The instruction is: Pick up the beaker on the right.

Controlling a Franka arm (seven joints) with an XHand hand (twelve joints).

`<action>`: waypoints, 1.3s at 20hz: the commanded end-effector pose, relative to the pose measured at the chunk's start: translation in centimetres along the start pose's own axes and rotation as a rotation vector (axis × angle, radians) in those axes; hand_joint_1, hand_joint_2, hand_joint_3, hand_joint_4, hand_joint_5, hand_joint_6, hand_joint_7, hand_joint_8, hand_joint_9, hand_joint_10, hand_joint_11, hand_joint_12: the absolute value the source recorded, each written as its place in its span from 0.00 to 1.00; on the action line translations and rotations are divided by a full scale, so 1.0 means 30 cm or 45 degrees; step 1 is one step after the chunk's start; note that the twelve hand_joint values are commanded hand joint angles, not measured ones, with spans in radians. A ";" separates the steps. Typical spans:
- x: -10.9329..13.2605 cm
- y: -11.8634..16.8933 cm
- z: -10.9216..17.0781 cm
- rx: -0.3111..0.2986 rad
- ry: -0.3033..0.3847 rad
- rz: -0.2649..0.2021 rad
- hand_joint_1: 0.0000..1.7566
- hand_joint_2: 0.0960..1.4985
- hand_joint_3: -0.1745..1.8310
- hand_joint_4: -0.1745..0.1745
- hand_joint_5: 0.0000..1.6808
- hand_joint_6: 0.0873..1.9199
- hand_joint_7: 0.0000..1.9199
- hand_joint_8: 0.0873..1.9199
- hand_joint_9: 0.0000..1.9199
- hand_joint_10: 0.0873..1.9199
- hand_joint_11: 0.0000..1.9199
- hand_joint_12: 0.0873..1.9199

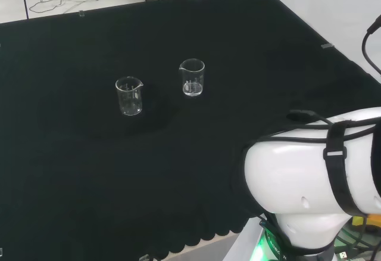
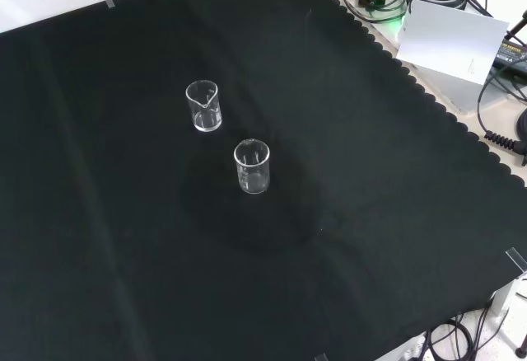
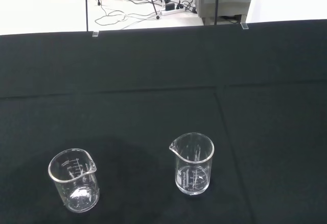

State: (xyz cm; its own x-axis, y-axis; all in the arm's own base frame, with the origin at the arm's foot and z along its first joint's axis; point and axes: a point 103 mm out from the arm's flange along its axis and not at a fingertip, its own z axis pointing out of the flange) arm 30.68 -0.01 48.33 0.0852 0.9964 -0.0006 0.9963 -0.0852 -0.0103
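Note:
Two small clear glass beakers stand upright and apart on the black cloth, one holding a little clear liquid, the other seemingly without contents. In the head view one beaker [image 1: 191, 77] is to the right and a little farther off, the other beaker [image 1: 129, 96] to the left. In the front view the first beaker [image 2: 204, 105] is the upper left one and the second beaker [image 2: 252, 166] is lower and to the right. The wrist view looks at both from a distance: one beaker [image 3: 192, 163] with its spout turned toward the other beaker [image 3: 73, 180].
The arm's white link [image 1: 315, 177] fills the head view's lower right. The cloth's scalloped edge [image 2: 428, 97] runs along the front view's right, with a white box [image 2: 457, 44] and cables beyond it. Black cloth [image 2: 123, 254] surrounds the beakers.

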 end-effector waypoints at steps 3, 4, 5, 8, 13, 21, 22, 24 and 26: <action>-0.004 0.001 0.004 -0.009 -0.013 0.004 0.06 0.81 0.29 0.51 0.15 0.06 0.01 0.21 0.06 0.30 0.00 0.64; -0.004 0.002 0.005 -0.007 -0.013 0.004 0.05 0.82 0.27 0.51 0.16 0.04 0.00 0.21 0.06 0.29 0.00 0.64; -0.004 0.002 0.006 -0.006 -0.013 0.006 0.05 0.82 0.27 0.51 0.16 0.04 0.00 0.21 0.06 0.29 0.00 0.64; -0.003 0.005 0.015 0.000 -0.010 0.014 0.05 0.83 0.26 0.50 0.17 0.03 0.00 0.21 0.06 0.29 0.00 0.64; -0.012 0.019 0.059 0.024 0.004 0.041 0.05 0.84 0.24 0.50 0.18 0.01 0.01 0.21 0.07 0.29 0.00 0.64; -0.068 0.070 0.152 0.066 0.019 0.110 0.06 0.84 0.23 0.50 0.18 0.00 0.01 0.21 0.07 0.29 0.00 0.64; -0.077 0.080 0.166 0.074 0.017 0.114 0.07 0.84 0.23 0.50 0.18 0.00 0.01 0.21 0.07 0.29 0.00 0.64; -0.096 0.105 0.197 0.088 0.020 0.117 0.07 0.84 0.23 0.50 0.18 0.00 0.01 0.21 0.07 0.29 0.00 0.64; -0.113 0.136 0.231 0.106 0.025 0.114 0.07 0.84 0.23 0.50 0.18 0.00 0.01 0.21 0.07 0.29 0.00 0.64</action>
State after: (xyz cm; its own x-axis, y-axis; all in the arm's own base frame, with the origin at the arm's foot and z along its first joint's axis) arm 32.78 -2.08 43.63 0.1624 0.9867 0.0108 0.9845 -0.1613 -0.0683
